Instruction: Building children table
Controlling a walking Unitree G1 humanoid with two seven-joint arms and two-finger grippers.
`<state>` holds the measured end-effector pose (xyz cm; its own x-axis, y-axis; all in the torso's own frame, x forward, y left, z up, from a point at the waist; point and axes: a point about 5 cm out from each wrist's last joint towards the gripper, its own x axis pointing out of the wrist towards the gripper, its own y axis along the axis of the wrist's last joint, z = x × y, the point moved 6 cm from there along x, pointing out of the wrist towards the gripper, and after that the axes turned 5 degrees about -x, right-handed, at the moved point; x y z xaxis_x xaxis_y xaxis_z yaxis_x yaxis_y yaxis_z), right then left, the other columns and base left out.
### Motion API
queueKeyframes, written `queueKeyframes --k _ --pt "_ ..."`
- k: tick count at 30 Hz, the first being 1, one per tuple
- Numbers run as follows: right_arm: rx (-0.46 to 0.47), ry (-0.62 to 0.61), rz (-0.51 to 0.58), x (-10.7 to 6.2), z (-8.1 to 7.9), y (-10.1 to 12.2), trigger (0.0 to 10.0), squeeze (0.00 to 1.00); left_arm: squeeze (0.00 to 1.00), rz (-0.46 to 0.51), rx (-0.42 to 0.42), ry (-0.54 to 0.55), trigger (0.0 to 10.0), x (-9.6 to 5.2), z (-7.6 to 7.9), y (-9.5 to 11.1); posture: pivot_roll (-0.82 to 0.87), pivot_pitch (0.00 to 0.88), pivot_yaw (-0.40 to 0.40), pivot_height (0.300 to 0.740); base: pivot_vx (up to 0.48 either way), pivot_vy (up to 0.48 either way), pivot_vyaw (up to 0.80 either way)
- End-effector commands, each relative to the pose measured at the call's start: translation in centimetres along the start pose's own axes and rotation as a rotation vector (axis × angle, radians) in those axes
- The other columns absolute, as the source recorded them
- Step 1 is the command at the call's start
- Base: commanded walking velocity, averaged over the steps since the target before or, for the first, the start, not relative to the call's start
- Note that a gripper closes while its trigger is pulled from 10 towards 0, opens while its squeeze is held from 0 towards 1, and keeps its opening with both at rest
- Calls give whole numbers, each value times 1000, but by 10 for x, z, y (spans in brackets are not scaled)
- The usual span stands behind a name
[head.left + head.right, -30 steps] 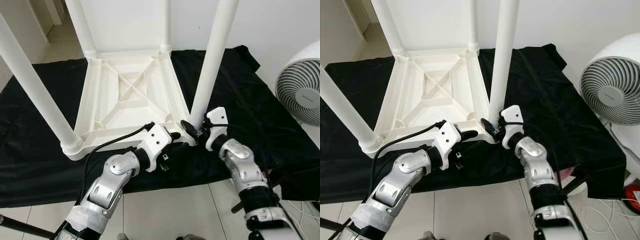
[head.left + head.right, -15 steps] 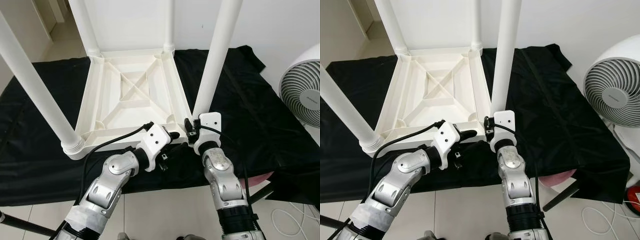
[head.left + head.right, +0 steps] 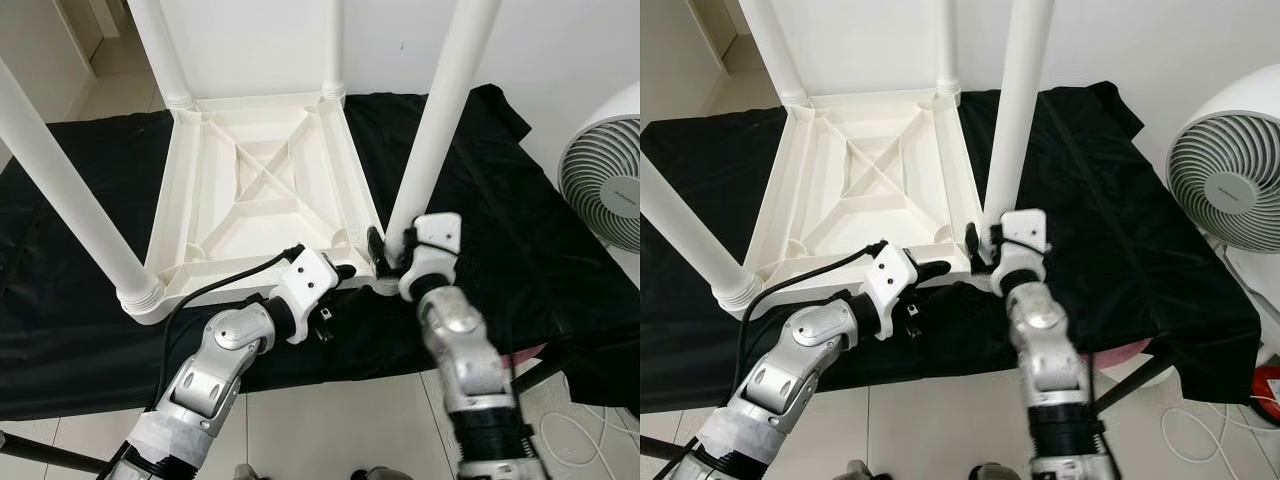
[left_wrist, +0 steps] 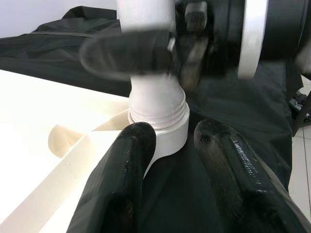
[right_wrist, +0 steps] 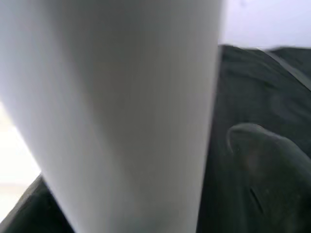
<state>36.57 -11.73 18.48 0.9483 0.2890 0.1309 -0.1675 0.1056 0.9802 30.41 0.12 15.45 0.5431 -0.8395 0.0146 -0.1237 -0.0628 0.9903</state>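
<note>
A white plastic children's table (image 3: 165, 210) lies upside down on a black cloth (image 3: 520, 230), its legs pointing up. My right gripper (image 3: 392, 255) is open around the near right leg (image 3: 440, 110) just above its threaded socket (image 4: 160, 126). In the right wrist view the leg (image 5: 121, 107) is very close, with one finger (image 5: 267, 165) beside it. My left gripper (image 3: 338, 298) is open at the same corner. One of its fingers (image 4: 126, 174) rests against the table's edge, and the other hangs over the cloth.
Three other legs stand up: near left (image 3: 70, 190), far left (image 3: 160, 50) and far right (image 3: 332, 45). A white fan (image 3: 605, 190) sits at the right. A pink object (image 3: 1120, 352), a black stand leg and a white cable (image 3: 1200, 430) lie at the cloth's front right edge.
My right wrist has turned around the leg's base: the forearm came in from the right, swung upright, and now leans slightly right. The left arm has stayed put.
</note>
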Motion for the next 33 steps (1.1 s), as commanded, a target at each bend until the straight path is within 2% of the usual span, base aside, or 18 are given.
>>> queueKeyframes --k 1,2,3,4,7,8,9,12,16,19,20,21,23,24,33 --pt "30 102 -1 -1 -9 1 10000 1000 0 -4 -3 23 10000 -1 -3 0 -133 108 55 740 0 0 0" --pt "2 153 -4 -2 -10 1 10000 1000 0 -4 -3 23 10000 -1 -3 0 -133 108 55 740 0 0 0" --pt "-52 243 -13 -6 -14 -1 10000 0 0 -6 1 23 10000 -1 -4 0 -133 108 55 740 0 0 0" --pt "-52 243 -13 -6 -14 -1 10000 0 0 -6 1 23 10000 -1 -4 0 -133 108 55 740 0 0 0" --pt "-139 445 -44 -15 -20 -10 10000 0 0 -7 9 22 10000 -1 -6 1 -135 102 64 740 0 0 0" --pt "-139 445 -44 -15 -20 -10 10000 0 0 -7 9 22 10000 -1 -6 1 -135 102 64 740 0 0 0" --pt "-175 558 -71 -17 -21 -18 10000 0 0 -6 15 22 10000 0 -8 3 -135 96 66 740 0 0 0" --pt "-217 623 -96 -14 -22 -26 10000 0 0 -3 20 22 10000 1 -9 4 -133 89 66 740 0 0 0" --pt "-234 639 -107 -12 -22 -29 10000 0 0 -2 21 22 10000 1 -9 4 -133 89 66 740 0 0 0" --pt "-240 669 -117 -5 -22 -31 10000 0 0 2 24 25 10000 2 -10 5 -129 81 67 740 0 0 0" --pt "-241 675 -123 0 -21 -32 9686 0 0 3 25 26 10000 3 -11 6 -129 81 67 740 0 0 0" --pt "-241 682 -136 4 -20 -35 2118 0 0 5 26 27 10000 3 -11 6 -129 81 67 740 0 0 0" --pt "-241 682 -136 4 -20 -35 2118 0 0 5 26 27 10000 3 -11 6 -129 81 67 740 0 0 0" --pt "-242 685 -145 7 -19 -37 0 0 0 6 26 28 10000 3 -11 6 -129 81 67 740 0 0 0" --pt "-221 687 -166 4 -11 -47 0 0 0 0 23 37 10000 0 -10 5 -114 82 57 740 0 0 0"
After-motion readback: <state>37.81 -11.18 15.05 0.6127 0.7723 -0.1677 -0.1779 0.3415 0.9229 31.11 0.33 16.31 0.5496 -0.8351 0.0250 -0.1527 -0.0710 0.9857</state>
